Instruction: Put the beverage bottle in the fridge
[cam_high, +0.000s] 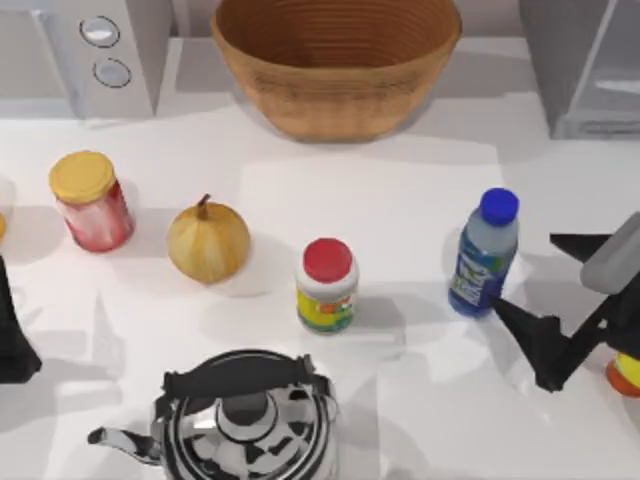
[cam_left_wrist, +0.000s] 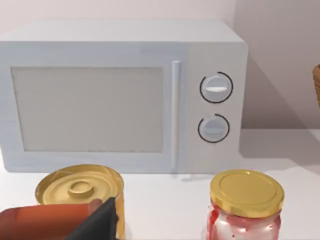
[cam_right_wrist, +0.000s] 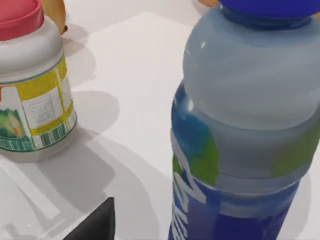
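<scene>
The beverage bottle (cam_high: 485, 255) stands upright on the white table right of centre; it is clear bluish with a blue cap and a blue-and-green label. My right gripper (cam_high: 523, 272) is open just to its right, with both black fingers pointing at the bottle and nothing between them. The right wrist view shows the bottle (cam_right_wrist: 245, 125) close up, with one dark fingertip (cam_right_wrist: 95, 222) beside it. The fridge (cam_high: 590, 60), a grey cabinet, stands at the back right corner. My left gripper (cam_high: 12, 345) rests at the table's left edge.
A wicker basket (cam_high: 335, 60) sits at the back centre and a microwave (cam_high: 90, 50) with two dials at the back left. On the table stand a yellow-lidded red jar (cam_high: 90, 200), an onion (cam_high: 207, 240), a red-capped white jar (cam_high: 327, 285) and a kettle (cam_high: 245, 420).
</scene>
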